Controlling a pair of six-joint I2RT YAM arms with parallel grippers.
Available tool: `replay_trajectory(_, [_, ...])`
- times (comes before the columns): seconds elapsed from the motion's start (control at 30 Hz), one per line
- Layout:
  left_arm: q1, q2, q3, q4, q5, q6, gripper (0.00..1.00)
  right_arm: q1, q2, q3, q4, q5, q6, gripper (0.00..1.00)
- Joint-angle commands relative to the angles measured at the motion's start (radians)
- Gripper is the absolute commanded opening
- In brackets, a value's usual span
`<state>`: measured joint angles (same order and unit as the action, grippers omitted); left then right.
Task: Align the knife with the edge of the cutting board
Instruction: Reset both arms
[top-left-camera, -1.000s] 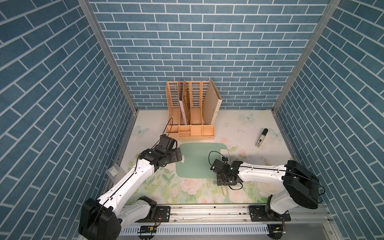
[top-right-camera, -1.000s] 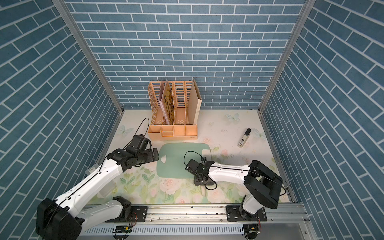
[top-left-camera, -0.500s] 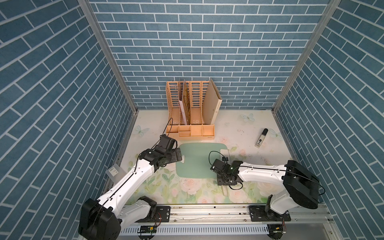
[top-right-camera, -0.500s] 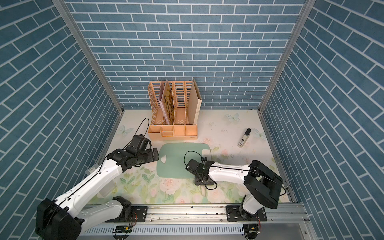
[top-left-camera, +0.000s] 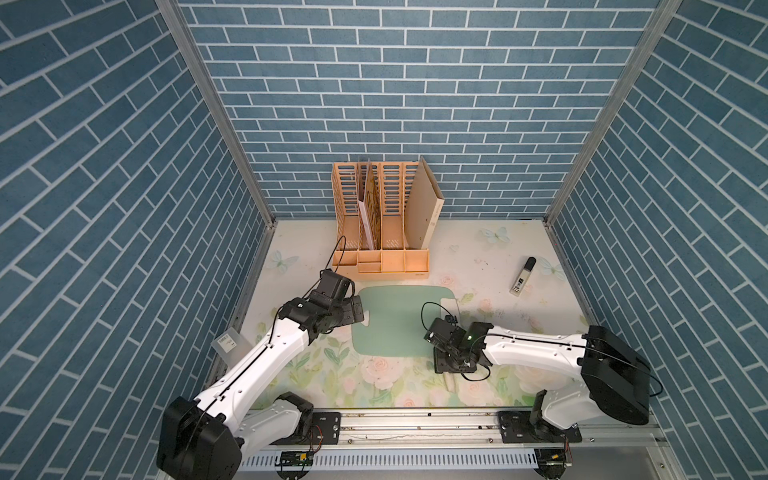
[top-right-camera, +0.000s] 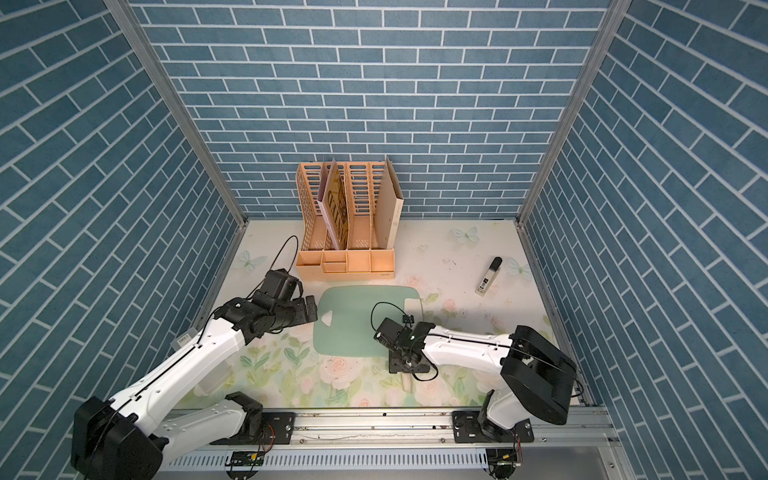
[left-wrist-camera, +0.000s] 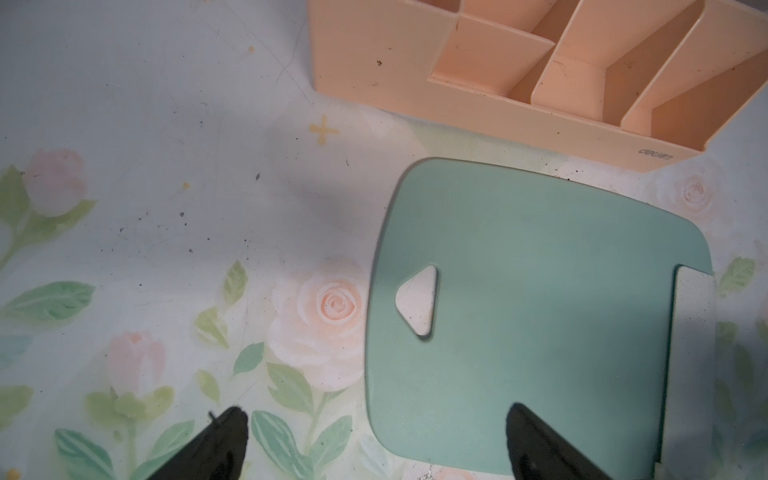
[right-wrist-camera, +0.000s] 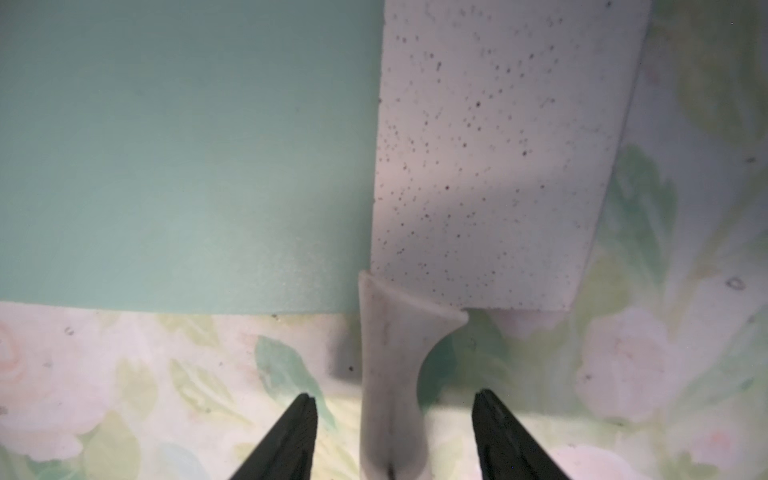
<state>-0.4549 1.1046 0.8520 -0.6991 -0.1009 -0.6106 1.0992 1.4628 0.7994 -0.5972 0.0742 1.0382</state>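
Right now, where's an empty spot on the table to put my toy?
Bare mat: at the back, between the peach organizer and the small tube. Also bare: in front of the cutting board, between the left arm and right arm. Crowded: the board's sides, the left pincer open at one, the right pincer open around the knife handle.

the pale-green cutting board (left-wrist-camera: 540, 311) lies flat on the floral table cover (left-wrist-camera: 166, 208), with its triangular hole (left-wrist-camera: 419, 301) near one short edge. the off-white blade of the knife (left-wrist-camera: 692, 365) lies along the opposite short edge, only partly in view. a peach desk organizer (left-wrist-camera: 457, 83) stands just past one long edge of the board, not touching it. the left gripper (left-wrist-camera: 376, 419) is spread wide and holds nothing: one dark fingertip (left-wrist-camera: 536, 436) is over the board, the other (left-wrist-camera: 228, 432) is off it on the hole side.
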Motion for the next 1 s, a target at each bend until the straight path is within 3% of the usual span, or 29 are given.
replay_trajectory(0.0, [-0.008, -0.002, -0.008, -0.022, -0.020, -0.001, 1.00, 0.002, -0.054, 0.012, -0.054, -0.003, -0.037, 0.65])
replay_trajectory(0.13, [-0.009, 0.000, -0.009, -0.022, -0.020, -0.002, 1.00, 0.000, -0.099, 0.081, -0.121, 0.041, -0.073, 0.67])
replay_trajectory(0.4, [-0.009, -0.005, -0.009, -0.024, -0.023, -0.003, 1.00, -0.048, -0.235, 0.279, -0.211, 0.256, -0.222, 0.72])
replay_trajectory(0.53, [-0.011, -0.007, -0.009, -0.023, -0.026, -0.005, 1.00, -0.106, -0.339, 0.344, -0.190, 0.385, -0.312, 0.82])
replay_trajectory(0.77, [-0.014, -0.013, -0.010, -0.023, -0.029, -0.007, 1.00, -0.247, -0.549, 0.298, -0.044, 0.491, -0.429, 0.99])
replay_trajectory(0.97, [-0.014, -0.018, -0.010, -0.022, -0.034, -0.008, 1.00, -0.319, -0.637, 0.208, 0.024, 0.546, -0.489, 1.00])
